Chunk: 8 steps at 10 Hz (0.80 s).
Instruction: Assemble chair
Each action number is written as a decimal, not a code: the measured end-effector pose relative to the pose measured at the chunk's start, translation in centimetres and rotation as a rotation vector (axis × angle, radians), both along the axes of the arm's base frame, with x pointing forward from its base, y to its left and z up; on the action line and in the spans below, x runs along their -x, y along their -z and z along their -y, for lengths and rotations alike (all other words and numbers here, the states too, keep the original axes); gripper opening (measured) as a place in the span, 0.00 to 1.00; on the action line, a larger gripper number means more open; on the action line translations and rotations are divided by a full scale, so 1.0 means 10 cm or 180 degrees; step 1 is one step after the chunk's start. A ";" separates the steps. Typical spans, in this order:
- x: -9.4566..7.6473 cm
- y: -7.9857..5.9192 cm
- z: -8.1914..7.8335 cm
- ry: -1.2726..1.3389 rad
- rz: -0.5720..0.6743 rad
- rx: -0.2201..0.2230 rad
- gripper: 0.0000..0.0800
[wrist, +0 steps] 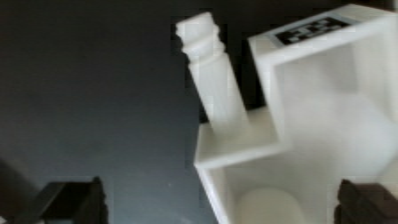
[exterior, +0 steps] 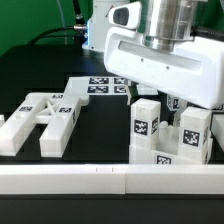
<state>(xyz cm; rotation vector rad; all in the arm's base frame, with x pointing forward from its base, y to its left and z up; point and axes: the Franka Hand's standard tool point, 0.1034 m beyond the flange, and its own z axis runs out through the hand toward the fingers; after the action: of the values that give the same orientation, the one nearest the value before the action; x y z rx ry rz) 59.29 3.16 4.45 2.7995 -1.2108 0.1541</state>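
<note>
Black tabletop (exterior: 40,70), white rail along the near edge, green backdrop behind. Fingers (wrist: 71,200): two, dark, spread wide, holding nothing. Chair piece (wrist: 294,140): one between the fingers, white, walled, one tag on its upper face, lying much nearer one finger than the other and touching neither. Threaded peg (wrist: 205,50): one, sticking out sideways from that piece, also between the fingers. Tagged blocks (exterior: 145,120): at least three upright near the fingers, standing close together; the hand hides part, so no full count. Ladder-shaped piece (exterior: 40,122): one, flat, well apart from the fingers. Marker board (exterior: 95,85): one, beyond the fingers. Hazards, as judged: closing off-centre would let one finger arrive first and shove or tip the piece; lowering further could catch the peg; any sideways shove would likely knock the crowded neighbouring blocks.
</note>
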 end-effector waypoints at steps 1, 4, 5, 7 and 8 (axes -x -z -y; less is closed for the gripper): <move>0.02 0.07 0.00 -0.0014 -0.0013 0.0020 0.81; 0.01 0.20 -0.02 -0.0043 -0.0046 0.0060 0.81; 0.02 0.24 -0.01 -0.0041 -0.0060 0.0069 0.81; 0.05 0.28 0.04 -0.0037 -0.0089 0.0085 0.81; 0.05 0.30 0.08 -0.0050 -0.0100 0.0091 0.81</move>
<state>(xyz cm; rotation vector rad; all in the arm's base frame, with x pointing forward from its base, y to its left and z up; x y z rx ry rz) 58.75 2.35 1.47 2.7768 -1.1707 0.1271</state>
